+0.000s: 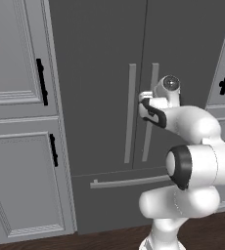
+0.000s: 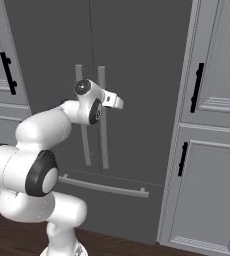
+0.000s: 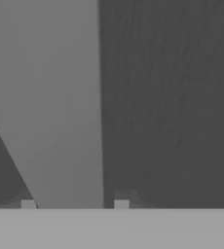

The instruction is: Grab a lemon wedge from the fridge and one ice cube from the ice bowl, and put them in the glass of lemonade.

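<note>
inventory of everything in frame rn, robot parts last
fridge: 1, dark grey, centre, both upper doors closed.
fridge door handles: 2, long grey vertical bars, side by side at the door seam.
drawer handle: 1, grey horizontal bar, on the fridge's lower drawer front.
cabinets: light grey panelled, on both sides of the fridge.
cabinet handles: black vertical bars, two on each side of the fridge.
floor: dark wood, along the bottom.
arm: 1, white with dark joints, reaching toward the fridge.
hand: 1, at the right door's handle, fingertips either side of the bar, apparently closed on it.
</note>
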